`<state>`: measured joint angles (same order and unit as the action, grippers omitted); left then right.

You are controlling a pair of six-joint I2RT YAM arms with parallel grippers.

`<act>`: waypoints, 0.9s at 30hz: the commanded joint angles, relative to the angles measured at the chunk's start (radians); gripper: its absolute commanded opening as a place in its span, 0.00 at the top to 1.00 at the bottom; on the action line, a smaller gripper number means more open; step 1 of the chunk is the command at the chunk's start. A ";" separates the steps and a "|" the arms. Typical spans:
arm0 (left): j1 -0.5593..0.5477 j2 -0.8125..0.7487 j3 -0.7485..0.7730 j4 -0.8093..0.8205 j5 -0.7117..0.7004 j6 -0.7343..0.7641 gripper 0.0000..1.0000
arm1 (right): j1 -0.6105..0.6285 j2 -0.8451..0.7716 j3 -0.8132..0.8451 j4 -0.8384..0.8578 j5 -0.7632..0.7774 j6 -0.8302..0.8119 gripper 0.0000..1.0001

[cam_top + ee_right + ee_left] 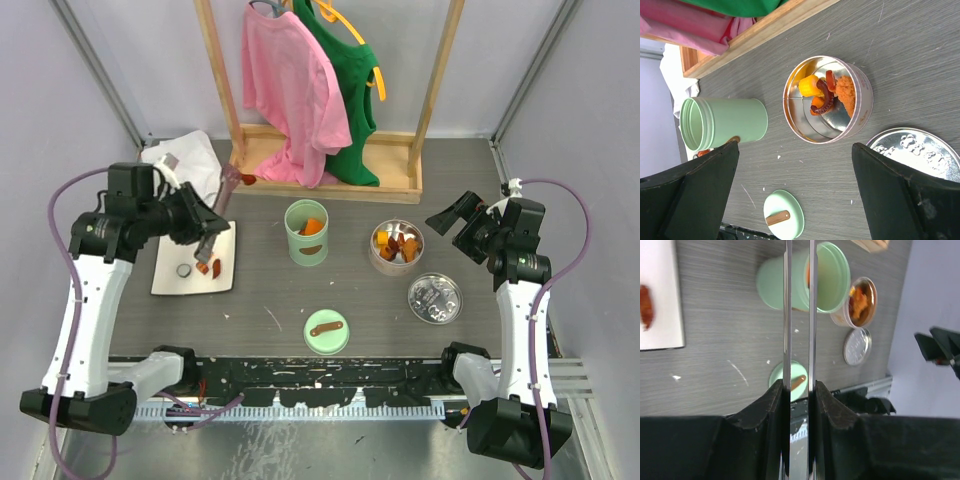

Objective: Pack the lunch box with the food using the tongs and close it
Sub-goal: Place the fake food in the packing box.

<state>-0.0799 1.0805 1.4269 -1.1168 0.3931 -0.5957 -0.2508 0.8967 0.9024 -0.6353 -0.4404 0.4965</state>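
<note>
My left gripper (210,238) (799,387) is shut on the tongs (787,315). Their two thin arms run parallel from between my fingers out of the top of the left wrist view, so the tips are hidden. It hovers over a white board (170,275) (660,270) that carries red-brown food pieces (207,267) (646,305). The lunch box, a mint-green round jar (306,240) (775,282) (735,122), stands open with orange pieces inside. Its green lid (326,331) (784,217) lies nearer the front. More food (397,243) (822,92) fills a round metal tin. My right gripper (452,222) (795,146) hangs open and empty beside the tin.
The tin's silver lid (434,298) (917,152) lies on the table right of the green lid. A wooden rack with a pink and a green garment (300,90) stands at the back. A white cloth (180,152) lies behind the board, and a small round cap (185,270) sits on the board.
</note>
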 commanded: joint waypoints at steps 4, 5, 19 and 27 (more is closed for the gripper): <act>-0.282 0.044 0.050 0.188 -0.035 -0.131 0.92 | -0.003 -0.020 0.006 0.040 -0.015 0.004 0.00; -0.315 0.056 0.056 0.198 -0.043 -0.134 0.92 | -0.004 -0.022 0.006 0.039 -0.014 0.004 0.00; -0.655 0.312 0.134 0.347 -0.151 -0.167 0.92 | -0.003 -0.034 0.032 0.009 0.026 -0.016 0.00; -0.768 0.460 0.200 0.355 -0.188 -0.143 0.92 | -0.003 -0.042 0.042 -0.006 0.057 -0.031 0.00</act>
<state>-0.8074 1.5078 1.5536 -0.8368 0.2306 -0.7654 -0.2508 0.8783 0.9012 -0.6510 -0.4065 0.4889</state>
